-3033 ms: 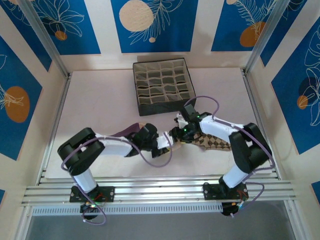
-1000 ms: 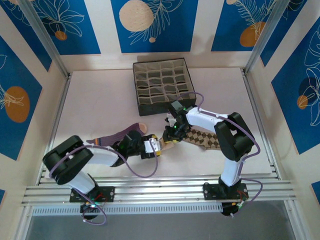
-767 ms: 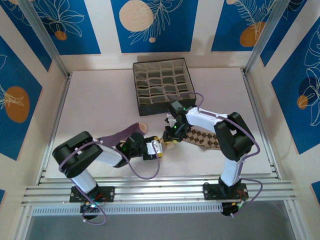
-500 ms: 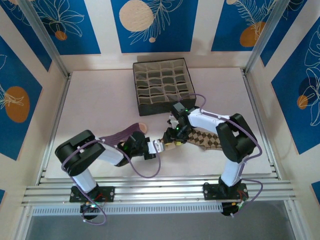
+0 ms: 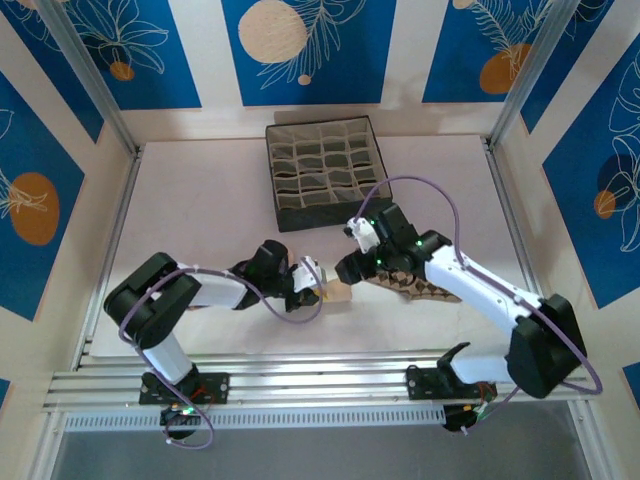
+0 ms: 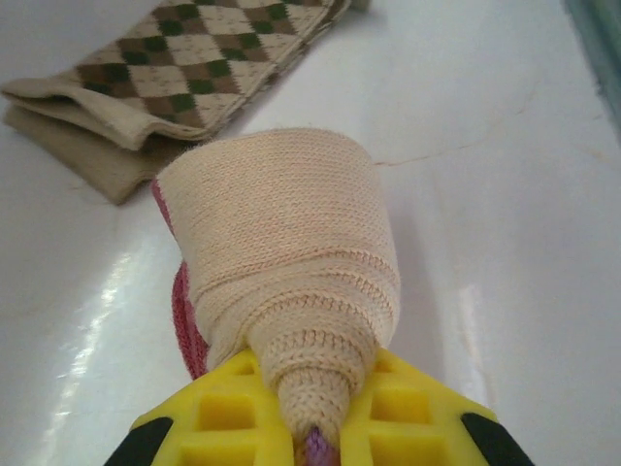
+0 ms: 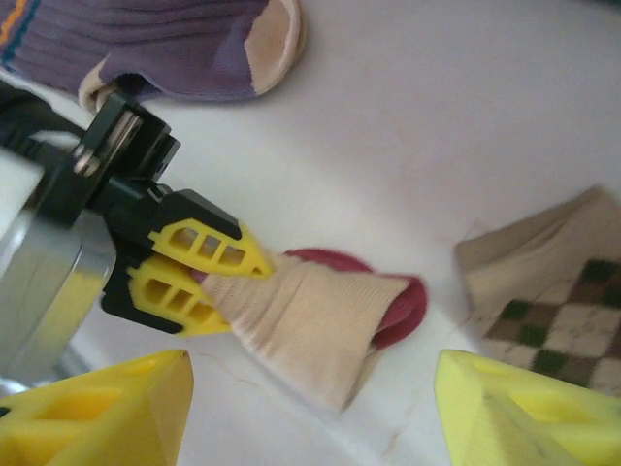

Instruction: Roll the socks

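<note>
The beige sock [image 6: 281,233] with the maroon toe [image 7: 403,306] lies rolled into a short bundle on the table. My left gripper [image 6: 315,393] is shut on one tapered end of it, yellow fingers pinching the fabric. In the top view the roll [image 5: 341,293] sits just right of the left gripper [image 5: 318,283]. My right gripper [image 7: 310,413] hovers over the roll, open wide, touching nothing; from above the right gripper [image 5: 348,268] is just behind the roll. The diamond-patterned sock [image 5: 425,283] lies flat to the right. The purple sock [image 7: 146,44] lies behind the left arm.
The grey compartment box [image 5: 325,170] stands at the back centre of the white table. A metal rail [image 5: 320,380] runs along the near edge. The two arms meet close together at the table's middle front.
The left gripper closed on the end of the beige roll. The right gripper opened, let go of the roll and drew back, its arm swinging out to the right.
</note>
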Robot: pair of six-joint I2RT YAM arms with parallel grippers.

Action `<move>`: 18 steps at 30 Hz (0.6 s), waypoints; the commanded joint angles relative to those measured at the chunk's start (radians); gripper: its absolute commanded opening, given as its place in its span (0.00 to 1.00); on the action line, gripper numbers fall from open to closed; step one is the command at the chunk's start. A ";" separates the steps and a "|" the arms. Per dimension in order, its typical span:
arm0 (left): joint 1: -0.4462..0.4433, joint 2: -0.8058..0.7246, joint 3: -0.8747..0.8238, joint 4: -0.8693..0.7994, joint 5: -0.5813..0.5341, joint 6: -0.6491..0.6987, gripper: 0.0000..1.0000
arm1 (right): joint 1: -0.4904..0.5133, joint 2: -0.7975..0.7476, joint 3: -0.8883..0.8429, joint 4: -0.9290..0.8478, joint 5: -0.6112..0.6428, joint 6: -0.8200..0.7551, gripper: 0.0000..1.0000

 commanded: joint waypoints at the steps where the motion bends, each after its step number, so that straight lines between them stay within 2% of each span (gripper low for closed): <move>1: 0.029 0.046 0.031 -0.138 0.174 -0.079 0.00 | 0.034 -0.062 -0.105 0.130 0.141 -0.260 0.67; 5: 0.054 0.070 0.047 -0.154 0.215 -0.123 0.00 | 0.092 -0.143 -0.239 0.284 0.204 -0.374 0.70; 8: 0.068 0.087 0.077 -0.216 0.232 -0.130 0.00 | 0.186 -0.155 -0.324 0.371 0.255 -0.492 0.71; 12: 0.079 0.113 0.117 -0.306 0.262 -0.123 0.00 | 0.299 -0.098 -0.363 0.446 0.361 -0.606 0.71; 18: 0.100 0.137 0.134 -0.355 0.321 -0.119 0.00 | 0.336 0.011 -0.354 0.505 0.437 -0.689 0.72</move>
